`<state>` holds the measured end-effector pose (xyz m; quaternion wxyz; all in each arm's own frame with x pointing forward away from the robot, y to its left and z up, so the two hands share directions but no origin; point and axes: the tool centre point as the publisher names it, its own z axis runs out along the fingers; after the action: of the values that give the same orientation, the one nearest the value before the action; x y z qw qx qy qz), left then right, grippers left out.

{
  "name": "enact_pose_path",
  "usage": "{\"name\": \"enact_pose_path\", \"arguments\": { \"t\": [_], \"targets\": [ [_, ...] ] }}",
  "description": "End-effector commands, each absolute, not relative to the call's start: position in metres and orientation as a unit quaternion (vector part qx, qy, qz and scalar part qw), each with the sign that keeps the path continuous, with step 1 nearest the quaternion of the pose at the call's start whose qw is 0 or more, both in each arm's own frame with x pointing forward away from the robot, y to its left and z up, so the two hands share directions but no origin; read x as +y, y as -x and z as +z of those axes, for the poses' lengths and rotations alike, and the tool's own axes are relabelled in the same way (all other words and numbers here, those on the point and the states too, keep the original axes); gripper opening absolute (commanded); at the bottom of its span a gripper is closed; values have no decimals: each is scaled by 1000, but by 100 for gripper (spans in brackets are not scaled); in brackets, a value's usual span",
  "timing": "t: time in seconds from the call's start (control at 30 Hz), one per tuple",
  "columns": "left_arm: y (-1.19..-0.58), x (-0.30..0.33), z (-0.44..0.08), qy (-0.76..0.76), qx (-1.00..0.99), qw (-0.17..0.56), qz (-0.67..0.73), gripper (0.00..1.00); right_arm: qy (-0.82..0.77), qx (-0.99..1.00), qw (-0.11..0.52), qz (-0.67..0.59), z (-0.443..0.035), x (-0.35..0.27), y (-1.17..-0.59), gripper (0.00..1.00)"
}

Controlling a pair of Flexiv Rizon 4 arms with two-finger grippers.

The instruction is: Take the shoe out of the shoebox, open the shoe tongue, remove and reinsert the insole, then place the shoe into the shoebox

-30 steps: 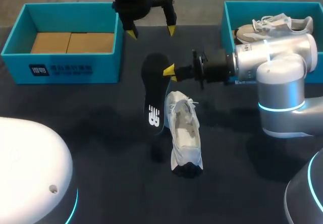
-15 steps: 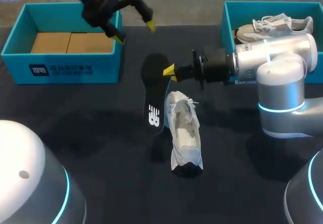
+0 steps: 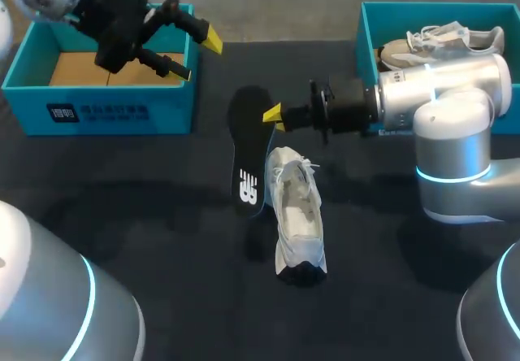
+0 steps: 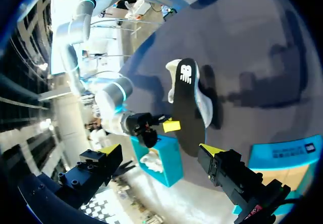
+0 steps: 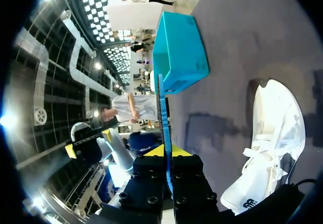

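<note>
Black insole (image 3: 248,145) is out of the shoe, held roughly flat in the air and pinched edgewise in my right gripper (image 3: 275,115), just beside the white shoe (image 3: 296,215) on the table. My left gripper (image 3: 196,55), fingers spread and empty, has swung off toward the teal shoebox (image 3: 106,110). Reinsertion comes next, I reckon.

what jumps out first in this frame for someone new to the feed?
The black insole stands out first: it is out of the shoe and pinched in the right gripper at mid-table. Right beside it, the white shoe lies on the dark table. The left gripper hangs open and empty at the near corner of the left blue box.
</note>
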<state>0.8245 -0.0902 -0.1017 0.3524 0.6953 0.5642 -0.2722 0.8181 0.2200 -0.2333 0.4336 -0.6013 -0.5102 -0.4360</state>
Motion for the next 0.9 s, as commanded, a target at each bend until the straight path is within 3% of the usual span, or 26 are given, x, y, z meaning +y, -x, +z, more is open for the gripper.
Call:
{"name": "enact_pose_path", "arguments": {
  "t": [0.03,0.2,0.9],
  "targets": [
    [-823,-88,-109,-635,482,456,-397,100,603,-511,433,-434,-232,221,-818,0],
    [-823,-85,-106,-619,391,468,-495,100,603,-511,433,-434,-232,221,-818,0],
    [-821,-78,-109,-617,410,475,-475,100,603,-511,433,-434,-232,221,-818,0]
  ]
}}
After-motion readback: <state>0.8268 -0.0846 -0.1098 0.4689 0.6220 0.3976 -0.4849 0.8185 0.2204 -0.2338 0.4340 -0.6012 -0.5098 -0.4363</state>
